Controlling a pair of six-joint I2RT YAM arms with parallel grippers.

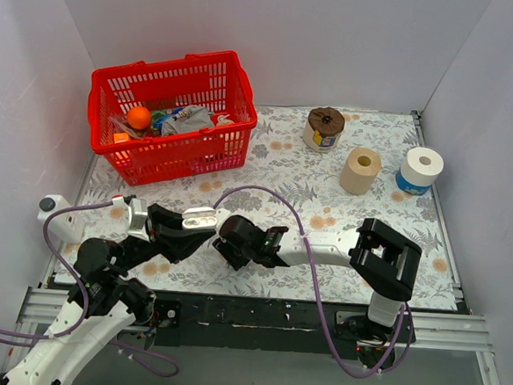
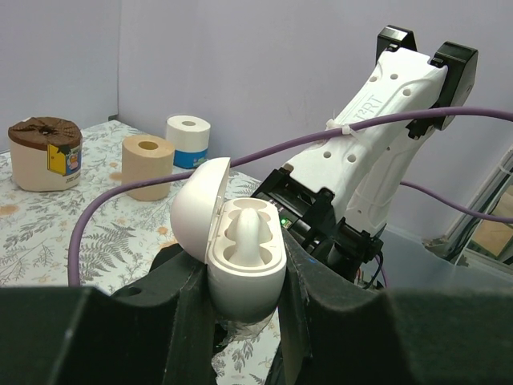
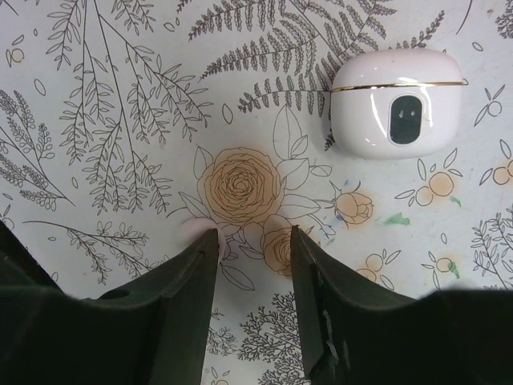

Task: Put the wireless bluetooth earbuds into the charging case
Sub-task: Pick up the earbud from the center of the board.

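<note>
**Left gripper** [image 2: 244,279]: the fingers are closed on the small white smooth plastic charging case [image 2: 240,261]. The case is held off the table with its hinged lid swung open to the left. A glossy white rounded form [image 2: 250,228] sits in the recess. It reads as one seated earbud, though a moulded insert cannot be ruled out.

**Right gripper** [image 3: 255,237]: the fingers are apart with nothing between them, pointing down at the floral tablecloth [image 3: 104,120]. To their far right, not touching them, lies a white rounded piece with a gold seam and a dark oval window [image 3: 397,112]. It is judged to be another charging case, closed.

**Status:** the case is open and presented. At least one insertion is outstanding.

**Legible text:**
- Raised lettering ending "2RT" on the white right arm link [image 2: 377,100].
- The yellow-and-blue label on the brown-topped roll [image 2: 44,156] is unreadable.
</note>
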